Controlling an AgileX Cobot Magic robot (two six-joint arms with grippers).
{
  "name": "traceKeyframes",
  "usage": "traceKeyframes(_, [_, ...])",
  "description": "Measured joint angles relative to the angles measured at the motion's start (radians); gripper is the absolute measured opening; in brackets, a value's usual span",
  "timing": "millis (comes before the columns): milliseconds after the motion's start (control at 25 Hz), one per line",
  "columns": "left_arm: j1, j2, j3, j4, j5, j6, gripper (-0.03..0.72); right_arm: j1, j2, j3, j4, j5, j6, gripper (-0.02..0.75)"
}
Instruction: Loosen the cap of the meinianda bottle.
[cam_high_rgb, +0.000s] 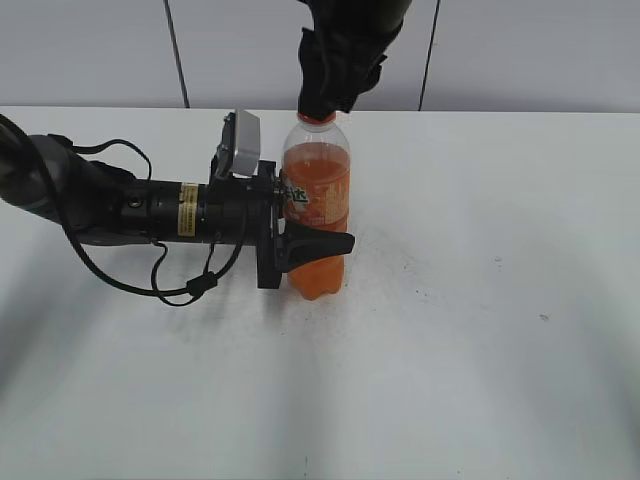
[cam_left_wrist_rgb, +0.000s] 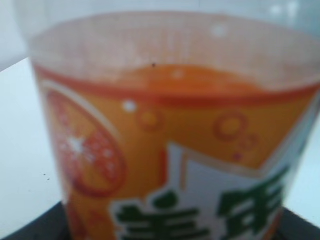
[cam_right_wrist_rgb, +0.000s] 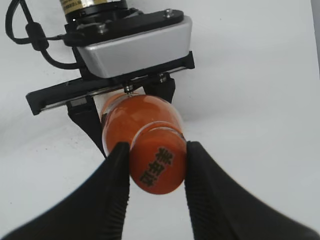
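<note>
The meinianda bottle (cam_high_rgb: 316, 205) stands upright on the white table, clear plastic with orange soda and an orange label. My left gripper (cam_high_rgb: 300, 245) comes in from the left and is shut on the bottle's body; the left wrist view shows the label (cam_left_wrist_rgb: 165, 165) up close. My right gripper (cam_high_rgb: 325, 100) reaches down from above and is shut on the cap (cam_right_wrist_rgb: 158, 163), a small round orange cap with dark characters on top, held between the two black fingers. In the exterior view the cap is mostly hidden by the fingers.
The white table (cam_high_rgb: 480, 330) spreads around the bottle, with a grey panelled wall (cam_high_rgb: 520, 50) behind. The left arm's cable (cam_high_rgb: 150, 285) loops on the table to the left of the bottle.
</note>
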Motion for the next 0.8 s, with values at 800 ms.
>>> traceKeyframes(800, [0.000,0.000,0.000,0.004,-0.001,0.000,0.418,0.000,-0.076,0.000,0.028,0.029,0.058,0.260])
